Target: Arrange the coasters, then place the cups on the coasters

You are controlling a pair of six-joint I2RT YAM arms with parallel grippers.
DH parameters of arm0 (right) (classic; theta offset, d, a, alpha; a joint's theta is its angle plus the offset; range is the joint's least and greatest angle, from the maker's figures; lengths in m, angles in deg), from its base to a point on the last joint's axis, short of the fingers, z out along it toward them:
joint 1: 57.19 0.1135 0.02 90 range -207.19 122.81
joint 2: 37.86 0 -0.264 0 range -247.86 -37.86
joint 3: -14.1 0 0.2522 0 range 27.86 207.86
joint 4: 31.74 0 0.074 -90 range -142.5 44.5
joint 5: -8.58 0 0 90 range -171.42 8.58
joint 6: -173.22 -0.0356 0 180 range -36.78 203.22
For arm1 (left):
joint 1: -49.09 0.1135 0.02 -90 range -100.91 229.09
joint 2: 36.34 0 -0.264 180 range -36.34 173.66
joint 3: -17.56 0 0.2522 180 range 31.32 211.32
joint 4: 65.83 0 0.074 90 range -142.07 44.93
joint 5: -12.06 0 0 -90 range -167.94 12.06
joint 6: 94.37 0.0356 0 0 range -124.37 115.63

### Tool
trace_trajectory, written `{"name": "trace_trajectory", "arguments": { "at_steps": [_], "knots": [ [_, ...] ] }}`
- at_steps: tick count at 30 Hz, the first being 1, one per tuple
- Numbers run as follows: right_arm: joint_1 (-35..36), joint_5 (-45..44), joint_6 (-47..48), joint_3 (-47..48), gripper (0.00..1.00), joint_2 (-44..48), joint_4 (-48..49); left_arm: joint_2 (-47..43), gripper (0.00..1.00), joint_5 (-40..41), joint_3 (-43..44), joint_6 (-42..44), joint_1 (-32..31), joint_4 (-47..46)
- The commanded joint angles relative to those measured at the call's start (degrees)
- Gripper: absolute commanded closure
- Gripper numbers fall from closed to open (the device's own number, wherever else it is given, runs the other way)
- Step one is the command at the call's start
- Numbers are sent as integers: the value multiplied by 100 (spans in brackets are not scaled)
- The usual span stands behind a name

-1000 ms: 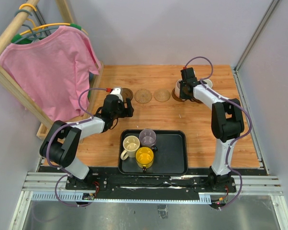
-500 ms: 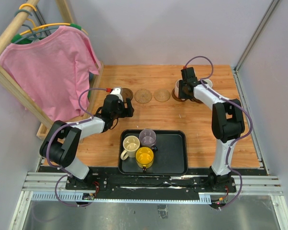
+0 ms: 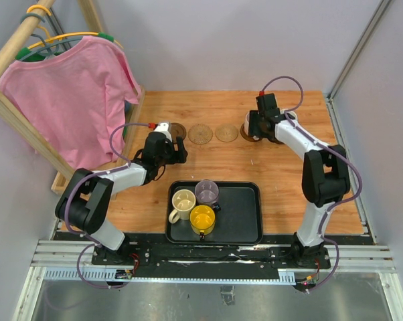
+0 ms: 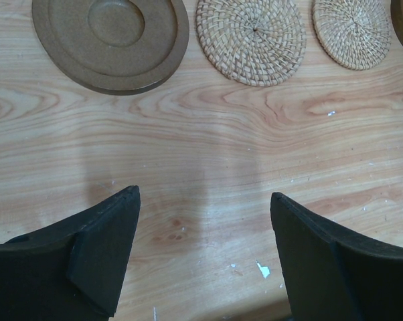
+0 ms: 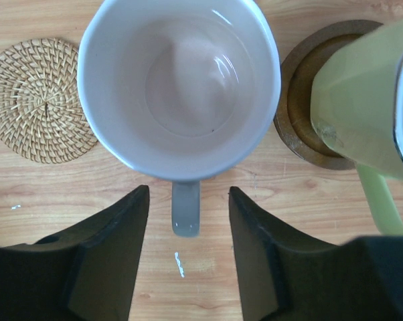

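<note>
"Letting go on the right, I'd say. The right hand (image 5: 188,190) has just spread its fingers off the handle of the pale pink cup (image 5: 179,87), and they now stand either side of it, gripping nothing."

"Where does that cup sit?"

"Beyond the black tray's (image 3: 242,224) far right corner, on a dark brown coaster (image 3: 245,138) whose edge peeps out in the overhead view. The pale yellow-green cup (image 5: 362,100) is beyond that same corner, farther right, on its own brown coaster (image 5: 298,117)."

"So two cups are placed?"

"Seems so. Three coasters lie bare beyond the tray's far edge: a ringed brown coaster (image 4: 111,33) and two woven tan coasters (image 4: 250,37)."

"And the left hand (image 4: 205,200)?"

"Wide open and empty, over the wooden surface (image 3: 288,180) between the tray and those coasters."

"What's in the tray?"

"Three cups bunched at its left end: the cream-beige cup (image 3: 183,200), the translucent grey-purple cup (image 3: 206,191) and the yellow cup (image 3: 202,217). I see nothing inside any of them, and the pink one is empty too."
</note>
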Motion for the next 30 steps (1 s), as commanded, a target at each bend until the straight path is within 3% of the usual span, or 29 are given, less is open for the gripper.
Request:
{"name": "trace_trajectory", "arguments": {
  "at_steps": [1, 9, 19, 25, 30],
  "knots": [
    [185, -261, -48, -407, 40, 685, -59, -271, 17, -6, -2, 14, -47, -78],
    [632, -237, -40, -1478, 32, 2084, -67, -607, 17, 27, -108, 71, -47, 65],
    [1461, 1259, -52, -3112, 22, 3705, -24, -1112, 17, -200, -573, -109, -53, 10],
    [2374, 1397, 73, -3462, 22, 4127, 64, -1289, 17, -179, -860, -169, -196, -95],
    [2743, 1700, 223, -3569, 24, 4138, 118, -1459, 17, -99, -977, -200, -368, -83]
  ]
}}
